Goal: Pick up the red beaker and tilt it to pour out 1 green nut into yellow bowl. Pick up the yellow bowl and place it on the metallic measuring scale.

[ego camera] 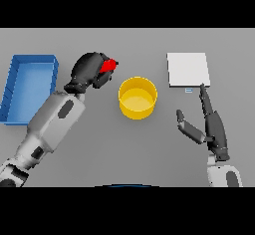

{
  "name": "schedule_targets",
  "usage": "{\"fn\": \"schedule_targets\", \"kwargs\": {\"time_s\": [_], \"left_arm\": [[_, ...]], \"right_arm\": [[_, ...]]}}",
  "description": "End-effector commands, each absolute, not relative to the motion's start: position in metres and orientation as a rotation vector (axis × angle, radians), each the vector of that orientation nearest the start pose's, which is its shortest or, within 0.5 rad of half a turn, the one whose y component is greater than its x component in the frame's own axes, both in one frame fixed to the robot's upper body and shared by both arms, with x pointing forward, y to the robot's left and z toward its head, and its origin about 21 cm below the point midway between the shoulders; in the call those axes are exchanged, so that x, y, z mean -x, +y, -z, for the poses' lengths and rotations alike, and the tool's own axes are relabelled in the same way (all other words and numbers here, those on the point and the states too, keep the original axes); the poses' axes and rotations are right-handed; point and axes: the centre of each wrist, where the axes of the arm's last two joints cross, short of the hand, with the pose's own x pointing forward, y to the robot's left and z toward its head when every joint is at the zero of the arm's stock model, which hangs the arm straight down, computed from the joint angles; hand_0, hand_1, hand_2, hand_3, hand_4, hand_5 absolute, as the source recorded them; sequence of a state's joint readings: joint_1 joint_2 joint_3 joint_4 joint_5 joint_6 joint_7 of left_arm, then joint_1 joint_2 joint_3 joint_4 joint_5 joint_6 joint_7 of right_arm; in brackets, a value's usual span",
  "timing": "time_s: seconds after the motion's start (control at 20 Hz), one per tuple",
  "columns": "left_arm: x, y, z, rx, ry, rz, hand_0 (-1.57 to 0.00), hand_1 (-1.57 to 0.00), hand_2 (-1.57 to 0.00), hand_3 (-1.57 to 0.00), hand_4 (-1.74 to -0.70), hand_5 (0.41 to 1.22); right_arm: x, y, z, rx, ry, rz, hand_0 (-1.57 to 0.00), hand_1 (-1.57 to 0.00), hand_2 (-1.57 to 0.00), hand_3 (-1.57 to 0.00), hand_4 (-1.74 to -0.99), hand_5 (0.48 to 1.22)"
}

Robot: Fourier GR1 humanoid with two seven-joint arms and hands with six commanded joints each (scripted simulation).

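Observation:
My left hand [89,69] is shut on the red beaker [108,66], which is held above the table and tipped toward the right, its mouth pointing at the yellow bowl [137,97]. Most of the beaker is hidden by my fingers. The bowl stands at the table's middle, just right of and below the beaker; I see no nut in it. The metallic measuring scale [188,69] is a pale square plate at the back right. My right hand [211,124] rests open on the table below the scale, fingers straight and pointing at it.
A blue tray [30,59] lies at the far left, beside my left forearm.

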State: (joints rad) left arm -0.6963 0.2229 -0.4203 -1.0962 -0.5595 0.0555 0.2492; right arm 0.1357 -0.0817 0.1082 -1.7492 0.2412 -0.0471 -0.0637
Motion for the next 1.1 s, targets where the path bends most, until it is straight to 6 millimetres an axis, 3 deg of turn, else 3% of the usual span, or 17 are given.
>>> {"fn": "schedule_targets", "kwargs": {"time_s": [0.0,0.25,0.35,0.4,0.6,0.75,1.05], "left_arm": [[-0.376,0.127,-0.078,-0.660,-1.501,1.139,-1.57,-1.57,-1.57,-1.57,-1.74,1.127],[-0.384,0.116,-0.087,-0.848,-1.446,1.429,-1.57,-1.57,-1.57,-1.57,-1.74,1.190],[-0.386,0.111,-0.091,-0.890,-1.428,1.550,-1.57,-1.57,-1.57,-1.57,-1.65,1.201],[-0.387,0.109,-0.097,-0.909,-1.421,1.604,-1.57,-1.57,-1.57,-1.57,-1.67,1.205],[-0.389,0.088,-0.106,-0.983,-1.326,1.859,-1.57,-1.57,-1.57,-1.28,-1.70,1.215],[-0.389,0.069,-0.106,-1.012,-1.284,2.049,-1.57,-1.57,-1.57,-1.42,-1.72,1.218],[-0.389,0.055,-0.103,-1.165,-1.110,2.327,-1.57,-1.57,-1.57,-1.53,-1.74,1.220]], "right_arm": [[-0.213,-0.230,-0.013,0.228,-1.672,-0.263,0.00,0.00,0.00,0.00,-1.256,0.690],[-0.213,-0.231,-0.014,0.228,-1.674,-0.266,0.00,0.00,0.00,0.00,-1.274,0.704],[-0.212,-0.227,-0.015,0.218,-1.679,-0.255,0.00,0.00,0.00,0.00,-1.284,0.705],[-0.210,-0.226,-0.012,0.212,-1.676,-0.250,0.00,0.00,0.00,0.00,-1.283,0.702],[-0.212,-0.224,-0.008,0.198,-1.685,-0.217,0.00,0.00,0.00,0.00,-1.292,0.678],[-0.212,-0.226,-0.006,0.184,-1.681,-0.184,0.00,0.00,0.00,0.00,-1.294,0.657],[-0.210,-0.225,-0.006,0.183,-1.682,-0.177,0.00,0.00,0.00,0.00,-1.293,0.631]]}}
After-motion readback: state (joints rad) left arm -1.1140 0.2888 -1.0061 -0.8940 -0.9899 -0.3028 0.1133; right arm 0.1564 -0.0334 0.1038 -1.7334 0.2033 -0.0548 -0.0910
